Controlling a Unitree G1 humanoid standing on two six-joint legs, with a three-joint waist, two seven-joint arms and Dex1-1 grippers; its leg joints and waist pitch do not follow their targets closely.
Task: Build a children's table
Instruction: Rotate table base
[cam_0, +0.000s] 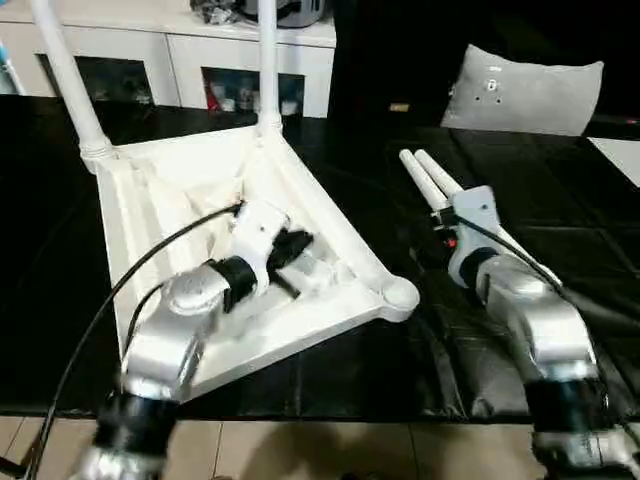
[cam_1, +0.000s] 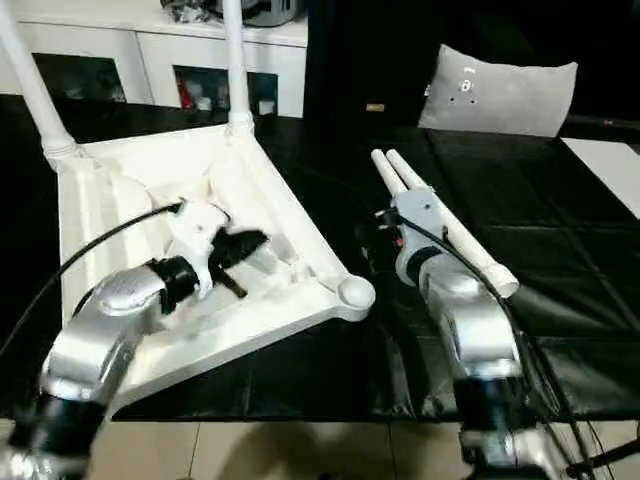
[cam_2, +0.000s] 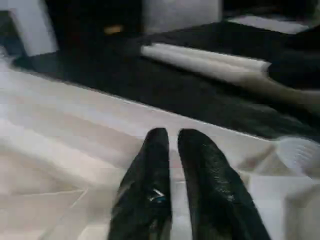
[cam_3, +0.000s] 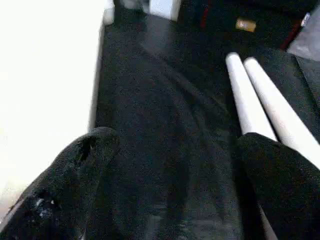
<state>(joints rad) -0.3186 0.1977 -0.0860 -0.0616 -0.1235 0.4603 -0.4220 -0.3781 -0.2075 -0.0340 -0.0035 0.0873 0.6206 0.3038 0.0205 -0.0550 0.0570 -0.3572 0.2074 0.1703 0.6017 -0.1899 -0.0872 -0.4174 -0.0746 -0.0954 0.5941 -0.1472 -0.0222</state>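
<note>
The children's table top (cam_0: 330, 215) lies upside down on the black surface, ribbed underside up. Two white legs (cam_0: 65, 70) (cam_0: 268, 60) stand upright in its far corner sockets. The near right corner socket (cam_0: 398, 293) holds nothing. Two loose legs (cam_0: 432, 180) lie side by side to the right of the top. My left gripper (cam_2: 172, 135) hovers over the ribs inside the top, with a narrow gap between its black fingers (cam_0: 292, 245) and nothing in it. My right gripper (cam_3: 177, 142) is wide open low over the black surface, next to the middle of the loose legs (cam_3: 245, 95).
A white-grey cushion (cam_0: 525, 90) leans at the back right and a flat white board (cam_0: 620, 150) lies at the right edge. White cabinets (cam_0: 200, 50) line the back. The black surface ends close in front of me, with tiled floor (cam_0: 300, 450) below.
</note>
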